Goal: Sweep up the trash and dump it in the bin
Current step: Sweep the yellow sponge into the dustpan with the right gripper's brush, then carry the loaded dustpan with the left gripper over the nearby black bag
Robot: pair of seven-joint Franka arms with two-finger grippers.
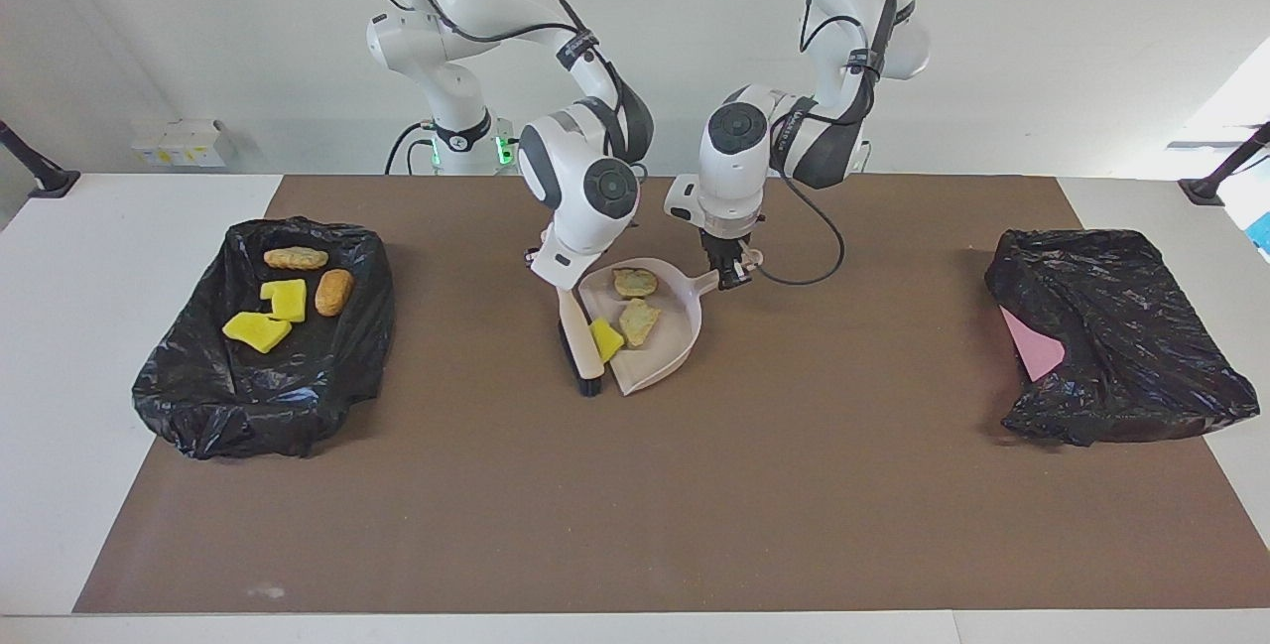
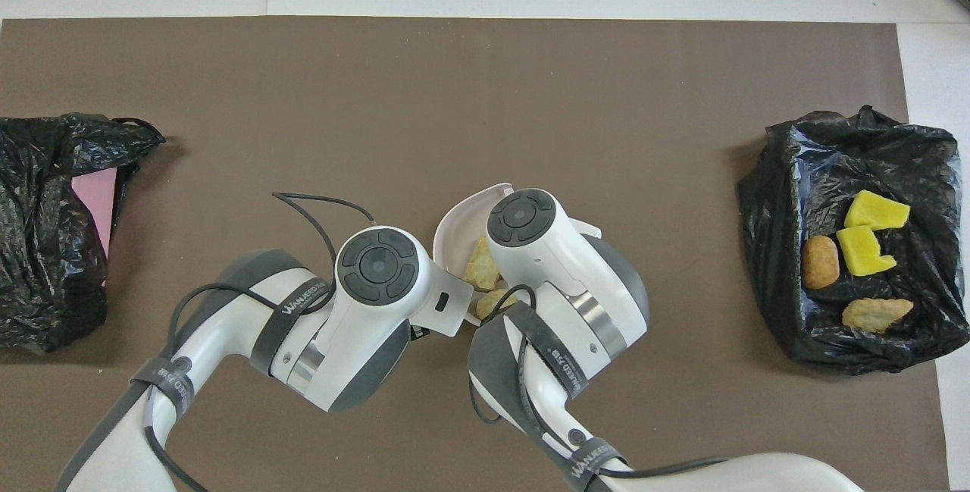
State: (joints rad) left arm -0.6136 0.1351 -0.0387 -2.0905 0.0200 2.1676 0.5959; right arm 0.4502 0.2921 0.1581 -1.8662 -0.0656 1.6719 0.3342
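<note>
Two glossy white robot arms with rounded, jointed housings, each banded in dark grey at the joints. A dark grey round cap with a small centre dot closes each wrist joint; seen from above the caps show a ring of button-like segments. Thin black cables loop loosely along both forearms, strapped down by black bands printed with white lettering. A green indicator light glows at one arm's base. The left gripper (image 1: 735, 276) is small, black and boxy beneath a white wrist block
</note>
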